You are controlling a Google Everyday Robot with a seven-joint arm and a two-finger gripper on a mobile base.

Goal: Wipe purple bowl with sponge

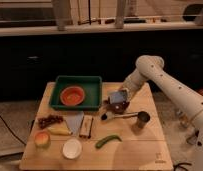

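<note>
Arm still: gripper shut and empty above the table.

The gripper (120, 96), with a light-blue body and near-black fingers, holds no sponge and is above the wooden table (145, 145), just right of the green tray (93, 82). Nothing is picked up, and the arm stays still.

Light-blue gripper body, dark gripper fingers, orange bowl (72, 95), green tray (94, 83)
</note>
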